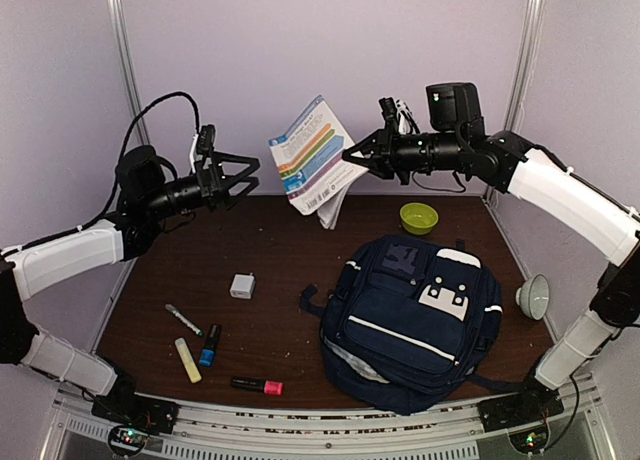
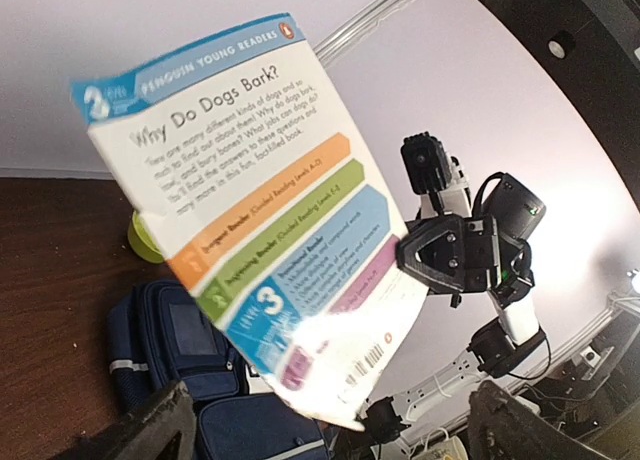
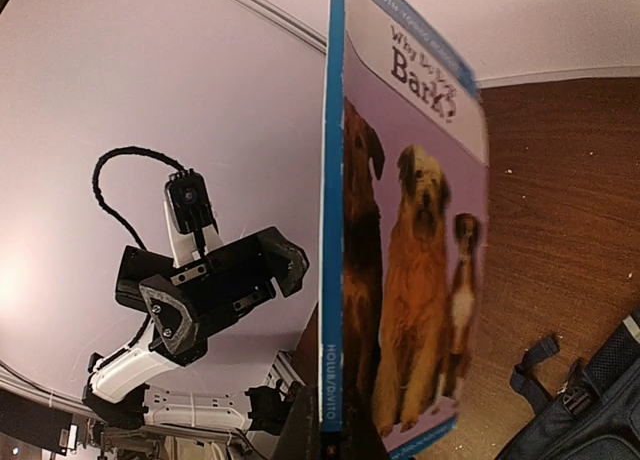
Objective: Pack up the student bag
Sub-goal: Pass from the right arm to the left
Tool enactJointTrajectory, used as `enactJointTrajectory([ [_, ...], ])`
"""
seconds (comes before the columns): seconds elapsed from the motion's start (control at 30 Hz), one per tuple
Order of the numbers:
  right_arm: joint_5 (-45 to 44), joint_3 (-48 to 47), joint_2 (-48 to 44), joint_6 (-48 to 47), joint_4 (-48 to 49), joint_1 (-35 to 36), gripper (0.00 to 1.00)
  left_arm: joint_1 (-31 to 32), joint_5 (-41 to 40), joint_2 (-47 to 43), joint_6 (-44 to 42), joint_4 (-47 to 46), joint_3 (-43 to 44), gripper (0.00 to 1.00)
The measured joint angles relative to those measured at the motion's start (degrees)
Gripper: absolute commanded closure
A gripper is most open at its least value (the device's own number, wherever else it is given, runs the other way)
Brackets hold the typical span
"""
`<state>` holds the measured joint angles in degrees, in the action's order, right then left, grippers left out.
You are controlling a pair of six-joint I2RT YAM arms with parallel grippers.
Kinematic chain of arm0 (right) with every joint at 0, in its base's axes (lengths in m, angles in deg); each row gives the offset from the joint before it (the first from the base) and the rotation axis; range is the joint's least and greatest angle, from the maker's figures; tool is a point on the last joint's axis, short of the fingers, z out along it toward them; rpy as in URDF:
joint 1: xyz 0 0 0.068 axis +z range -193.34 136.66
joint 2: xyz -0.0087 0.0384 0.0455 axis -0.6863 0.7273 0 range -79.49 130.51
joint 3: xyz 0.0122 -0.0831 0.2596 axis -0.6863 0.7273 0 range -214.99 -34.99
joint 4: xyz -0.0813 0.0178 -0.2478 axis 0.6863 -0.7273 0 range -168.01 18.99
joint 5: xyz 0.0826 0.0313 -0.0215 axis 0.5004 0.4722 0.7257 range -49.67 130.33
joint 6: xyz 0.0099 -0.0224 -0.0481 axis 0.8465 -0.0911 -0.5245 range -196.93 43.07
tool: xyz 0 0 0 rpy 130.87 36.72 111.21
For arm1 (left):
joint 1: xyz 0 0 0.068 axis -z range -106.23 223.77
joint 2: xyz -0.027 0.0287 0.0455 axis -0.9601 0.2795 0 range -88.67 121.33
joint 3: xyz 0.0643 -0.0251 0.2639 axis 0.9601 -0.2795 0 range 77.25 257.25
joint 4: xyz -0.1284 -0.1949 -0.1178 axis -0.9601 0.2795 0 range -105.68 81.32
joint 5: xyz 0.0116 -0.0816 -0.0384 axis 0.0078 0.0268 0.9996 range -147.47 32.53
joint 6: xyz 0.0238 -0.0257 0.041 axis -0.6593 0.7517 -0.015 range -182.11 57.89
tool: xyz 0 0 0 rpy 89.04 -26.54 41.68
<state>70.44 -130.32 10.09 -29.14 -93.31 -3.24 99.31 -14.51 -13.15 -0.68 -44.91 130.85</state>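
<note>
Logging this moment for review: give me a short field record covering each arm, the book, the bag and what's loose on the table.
right gripper: shut on the book, held in the air over the table's far side
left gripper: open, facing the book, not touching it
book title: Why Do Dogs Bark?
student bag: lying front up on the table, right of centre
loose items: white cube, grey pen, yellow highlighter, blue marker, pink highlighter, green bowl, white bowl
</note>
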Motion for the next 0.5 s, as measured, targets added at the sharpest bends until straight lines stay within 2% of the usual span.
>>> enactJointTrajectory([
  [0.5,3.6,-1.8,2.2,0.7,2.7,3.5,1.0,3.2,-1.4,6.0,2.3,-2.6,0.6,0.02],
])
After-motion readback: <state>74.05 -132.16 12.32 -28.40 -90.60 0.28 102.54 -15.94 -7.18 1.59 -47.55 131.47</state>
